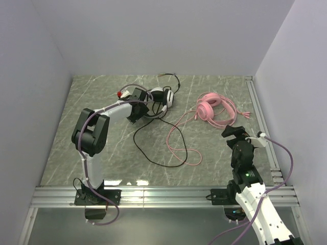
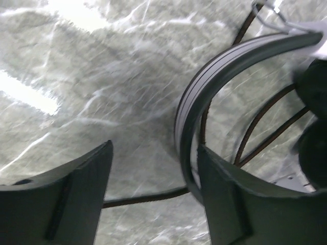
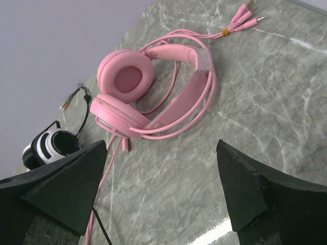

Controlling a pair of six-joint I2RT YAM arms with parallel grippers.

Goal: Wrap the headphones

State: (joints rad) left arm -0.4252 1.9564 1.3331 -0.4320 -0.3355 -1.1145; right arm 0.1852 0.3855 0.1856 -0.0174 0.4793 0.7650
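The black and white headset (image 1: 161, 99) lies at the back middle of the marble table. Its long black cable (image 1: 153, 153) loops toward the front. My left gripper (image 1: 135, 113) is open at the headset's left side. In the left wrist view the gripper (image 2: 154, 148) has the black headband (image 2: 204, 87) just inside its right finger, and the cable (image 2: 148, 196) crosses between the fingers. The pink headset (image 1: 209, 108) lies to the right, with its pink cable (image 1: 179, 145) trailing forward. My right gripper (image 1: 232, 130) is open and empty just in front of the pink headset (image 3: 143, 97), apart from it (image 3: 161, 145).
Grey walls close the table at the back and both sides. A metal rail (image 1: 263, 127) runs along the right edge and another along the near edge (image 1: 163, 196). The pink plugs (image 3: 245, 15) lie by the right rail. The black cable's plug end (image 1: 168, 75) lies near the back wall.
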